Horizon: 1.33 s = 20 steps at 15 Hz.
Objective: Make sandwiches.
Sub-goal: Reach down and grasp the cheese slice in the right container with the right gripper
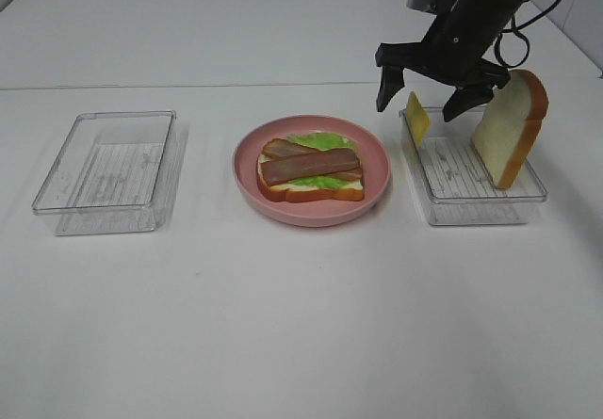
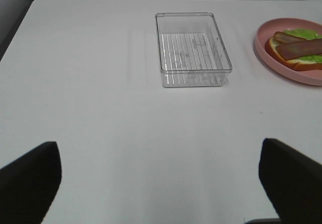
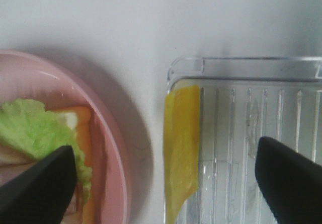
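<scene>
**A:** What is seen at the far left?

**B:** A clear plastic rectangular tray [image 1: 108, 169] is set on the white table [image 1: 283, 325]. The left gripper [image 2: 161, 183] is shown only in its own wrist view. Its fingers [image 2: 30, 183] are spread wide over bare table, well apart from that tray.

**A:** And what is found in the middle?

**B:** A round pink plate [image 1: 311, 214] is placed there, and a part-built sandwich [image 1: 311, 168] is laid flat on it. A white bread slice [image 1: 279, 193] with an orange-brown crust is seen at the bottom. A green lettuce leaf [image 1: 325, 141] is spread over it, and brown-pink bacon strips [image 1: 330, 163] are laid on top.

**A:** What is shown at the right?

**B:** A second clear tray [image 1: 471, 207] is set near the plate. A yellow cheese square [image 1: 415, 120] is leaned on edge against the tray wall nearest the plate. A second white bread slice [image 1: 511, 127] is propped upright at the opposite side. The right gripper [image 1: 419, 106] is held over the cheese with its jaws parted wide. One finger is seen over the plate's edge and the other over the tray, so the cheese is straddled but not pinched. It is not touched yet.
</scene>
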Each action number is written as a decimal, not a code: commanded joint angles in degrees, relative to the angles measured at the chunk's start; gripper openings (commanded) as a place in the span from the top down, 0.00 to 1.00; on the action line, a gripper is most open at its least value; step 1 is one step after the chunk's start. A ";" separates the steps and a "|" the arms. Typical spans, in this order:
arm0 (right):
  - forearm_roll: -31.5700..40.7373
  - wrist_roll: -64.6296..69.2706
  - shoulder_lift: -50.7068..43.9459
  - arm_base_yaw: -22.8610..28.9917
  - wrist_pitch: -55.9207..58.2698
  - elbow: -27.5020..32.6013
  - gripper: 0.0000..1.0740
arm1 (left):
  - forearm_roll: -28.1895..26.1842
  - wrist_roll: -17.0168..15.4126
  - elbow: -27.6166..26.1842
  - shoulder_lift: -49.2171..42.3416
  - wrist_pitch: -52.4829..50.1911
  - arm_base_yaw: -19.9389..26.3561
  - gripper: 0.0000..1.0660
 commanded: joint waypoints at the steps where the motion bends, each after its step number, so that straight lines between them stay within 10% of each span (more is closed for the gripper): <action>1: 0.69 0.80 1.38 -0.74 1.20 -1.83 0.17 | -0.74 -0.40 0.11 -1.15 -0.63 0.17 0.06; 9: 3.04 0.80 2.46 -0.74 4.58 -1.83 0.47 | -0.74 -0.40 0.11 -1.15 -0.63 0.17 0.06; 14: 5.16 0.80 2.35 -0.63 6.07 -1.83 0.97 | -0.74 -0.40 0.11 -1.15 -0.63 0.17 0.06; 20: 5.33 0.80 -1.20 -0.57 7.33 -1.83 1.00 | -0.74 -0.40 0.11 -1.15 -0.63 0.17 0.06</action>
